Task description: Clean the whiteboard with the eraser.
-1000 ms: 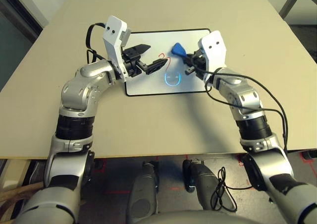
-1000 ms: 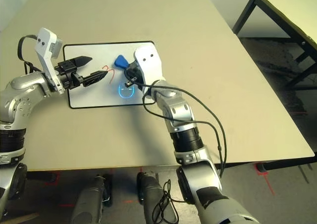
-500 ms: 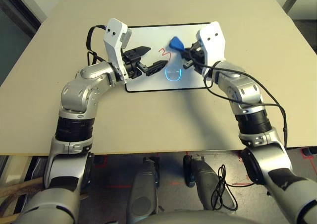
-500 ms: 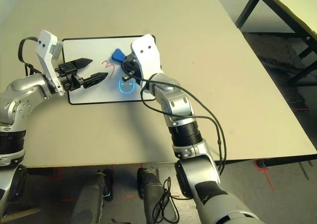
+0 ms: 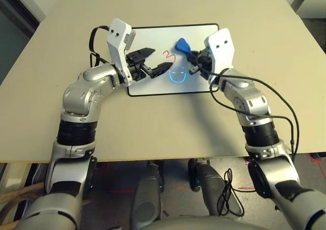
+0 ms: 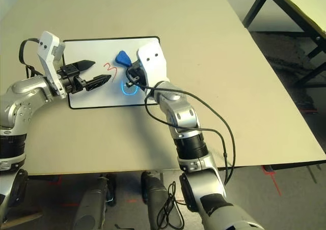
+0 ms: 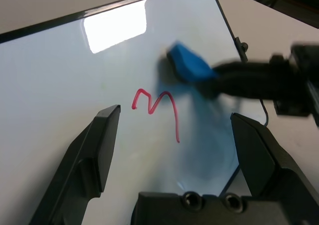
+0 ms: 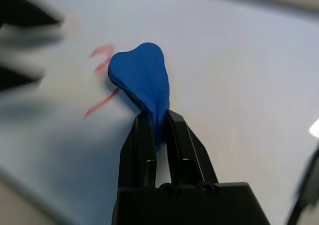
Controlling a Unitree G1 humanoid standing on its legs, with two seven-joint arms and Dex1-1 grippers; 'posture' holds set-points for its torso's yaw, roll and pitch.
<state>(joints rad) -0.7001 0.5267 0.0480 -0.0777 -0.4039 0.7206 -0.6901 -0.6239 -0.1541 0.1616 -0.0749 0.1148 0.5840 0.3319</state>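
The whiteboard (image 5: 153, 82) lies flat on the beige desk (image 5: 163, 128), between the two arms. The right hand (image 8: 158, 128) pinches the blue eraser (image 8: 140, 83) at its narrow waist, both fingers (image 8: 144, 140) pressed against it; the eraser's broad end sits over the board's far half, just beside a red squiggle (image 7: 155, 105). A blue rounded reflection of a light shows nearer the robot, below the eraser. The left hand (image 7: 172, 130) hovers over the board's left half with its fingers (image 7: 97, 150) spread wide and nothing between them, pointing toward the red squiggle. A black cable (image 5: 265, 115) loops along the right forearm.
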